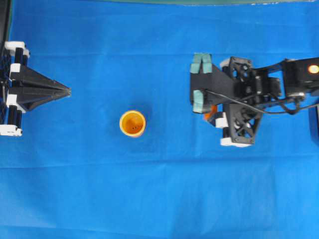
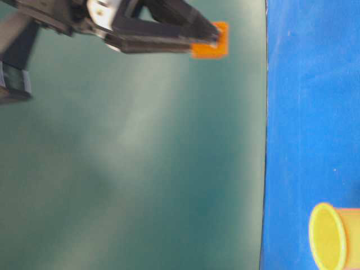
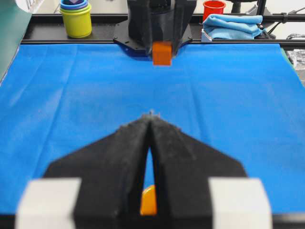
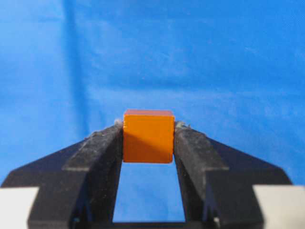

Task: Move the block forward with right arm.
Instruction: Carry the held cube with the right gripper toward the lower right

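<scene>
Now, right hand (image 4: 147,138): my black two-finger hand with teal pads, clamped on the small orange cube block (image 4: 148,136), one finger on each side.
Block: raised off the blue cloth-covered bench (image 1: 99,189), held at my fingertips.
Left hand (image 1: 65,91): black pointed fingers pressed together, holding nothing, at the bench's left edge.
Cup: round orange-yellow plastic cup (image 1: 132,123) upright on the cloth between both hands, apart from the block.

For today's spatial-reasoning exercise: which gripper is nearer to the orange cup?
Left. In the overhead view, the left gripper points toward the orange cup from its upper left. The right gripper, shut on the block, sits farther away on the cup's other side.
</scene>
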You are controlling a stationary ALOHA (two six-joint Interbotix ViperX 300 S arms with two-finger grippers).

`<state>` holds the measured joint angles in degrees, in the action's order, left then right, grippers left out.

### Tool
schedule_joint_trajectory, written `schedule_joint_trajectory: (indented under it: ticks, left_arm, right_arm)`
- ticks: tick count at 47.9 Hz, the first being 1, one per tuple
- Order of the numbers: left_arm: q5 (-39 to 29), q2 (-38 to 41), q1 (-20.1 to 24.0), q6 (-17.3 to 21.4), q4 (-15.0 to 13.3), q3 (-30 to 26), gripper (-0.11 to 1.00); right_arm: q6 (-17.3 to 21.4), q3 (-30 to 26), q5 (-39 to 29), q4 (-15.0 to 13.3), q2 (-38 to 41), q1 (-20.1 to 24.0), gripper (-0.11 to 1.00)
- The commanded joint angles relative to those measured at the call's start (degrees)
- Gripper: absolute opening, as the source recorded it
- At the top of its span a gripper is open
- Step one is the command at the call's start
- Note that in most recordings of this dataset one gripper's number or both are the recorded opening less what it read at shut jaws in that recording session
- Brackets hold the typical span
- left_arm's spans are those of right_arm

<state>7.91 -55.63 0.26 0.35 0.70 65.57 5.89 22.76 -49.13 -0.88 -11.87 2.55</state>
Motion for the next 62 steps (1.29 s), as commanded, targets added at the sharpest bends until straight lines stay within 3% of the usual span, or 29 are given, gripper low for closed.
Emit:
schedule_joint_trajectory:
  ticks: [1,32,43,62]
  left_arm:
    - [0.44,0.26,0.18,0.09,0.09,-1.85,0.00]
    - [0.35,0.26,0.18,0.00,0.18,-2.20,0.00]
    - [0.35,0.26,0.18,-0.09,0.18,-2.20,0.00]
    - [0.26,0.26,0.18,0.00,0.09,-2.29,0.00]
  right_arm:
    - [-0.09,-1.76,-0.70,0.18,-2.02,1.23,0.41]
    - [0.18,-6.33,-1.76,0.62,-3.34,11.51,0.41]
    - [0.18,-8.09,-1.76,3.16,-3.34,14.33,0.41]
    - [0.18,-10.02,-1.49,10.11,-3.34,17.49,0.41]
